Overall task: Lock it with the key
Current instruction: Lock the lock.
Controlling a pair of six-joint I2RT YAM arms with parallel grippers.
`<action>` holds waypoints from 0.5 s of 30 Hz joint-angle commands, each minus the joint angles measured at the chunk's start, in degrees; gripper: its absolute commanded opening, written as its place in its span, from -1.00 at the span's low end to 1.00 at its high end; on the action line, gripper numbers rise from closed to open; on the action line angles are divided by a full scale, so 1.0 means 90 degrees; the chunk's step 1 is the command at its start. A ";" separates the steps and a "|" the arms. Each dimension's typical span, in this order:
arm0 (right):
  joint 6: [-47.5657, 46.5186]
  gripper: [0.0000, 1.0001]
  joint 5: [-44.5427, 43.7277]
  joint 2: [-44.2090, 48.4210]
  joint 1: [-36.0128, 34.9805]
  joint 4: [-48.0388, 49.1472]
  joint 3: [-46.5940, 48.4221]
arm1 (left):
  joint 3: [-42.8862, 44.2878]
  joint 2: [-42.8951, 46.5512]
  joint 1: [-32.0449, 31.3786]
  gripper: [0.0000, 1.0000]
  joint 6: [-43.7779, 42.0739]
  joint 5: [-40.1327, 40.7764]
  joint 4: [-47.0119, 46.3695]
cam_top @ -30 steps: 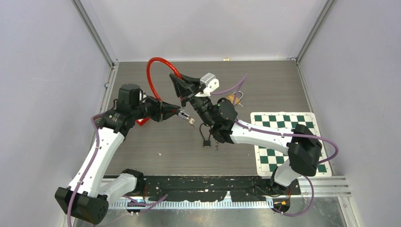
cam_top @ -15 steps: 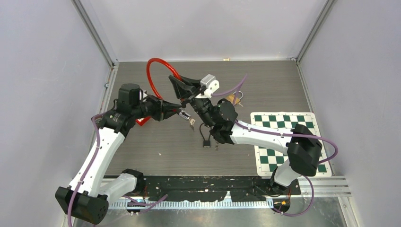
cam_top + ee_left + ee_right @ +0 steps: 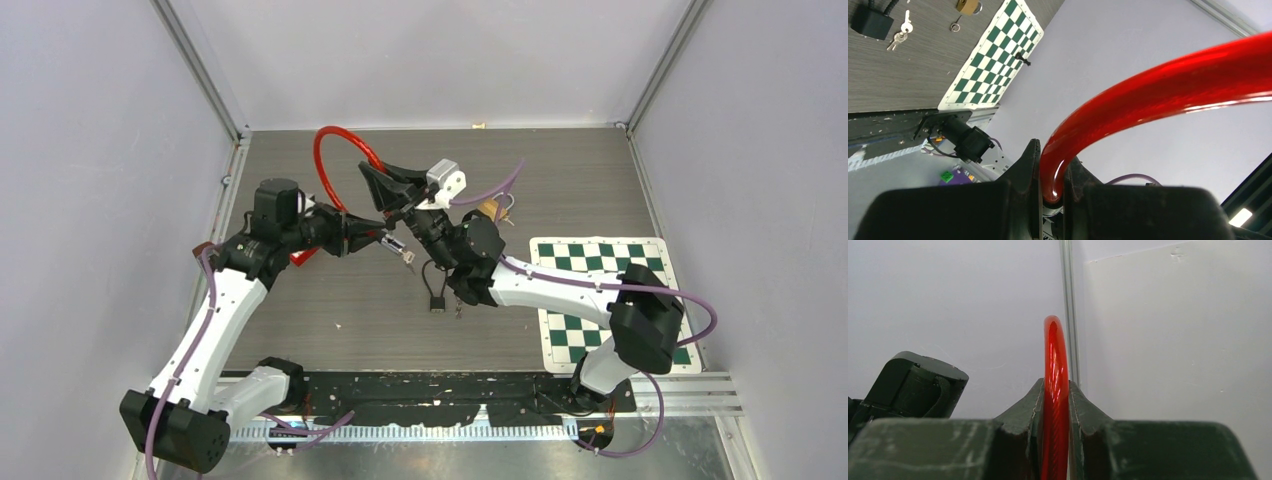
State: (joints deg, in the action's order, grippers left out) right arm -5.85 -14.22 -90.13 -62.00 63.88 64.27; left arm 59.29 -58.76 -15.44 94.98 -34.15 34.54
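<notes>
Upper centre: glossy red plastic-coated cable loop (image 3: 317, 160), judged springy and slippery, clamped narrowly by left gripper (image 3: 1053, 170) and right gripper (image 3: 1055, 395); best held near its ends.

You're seeing the red cable (image 3: 322, 150) running off the right edge in the left wrist view. Overhead, its silver lock end is sticking out in view past the left hand's fingers. The key (image 3: 405, 258) is showing too small to judge.
</notes>
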 commanded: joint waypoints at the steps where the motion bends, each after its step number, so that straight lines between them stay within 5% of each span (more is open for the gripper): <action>1: 0.0224 -0.90 0.0246 0.0414 -0.0074 0.0456 -0.0007 | -0.0050 0.0024 0.0056 -1.00 0.0422 -0.0439 -0.0780; 15: -0.0185 -0.90 0.0573 0.0522 -0.0074 0.0553 -0.0326 | -0.0047 0.0069 0.0065 -1.00 0.0549 -0.0601 -0.0976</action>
State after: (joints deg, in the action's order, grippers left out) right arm -5.76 -13.80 -89.06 -62.02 63.72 63.35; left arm 57.80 -58.76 -15.25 97.10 -36.77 30.11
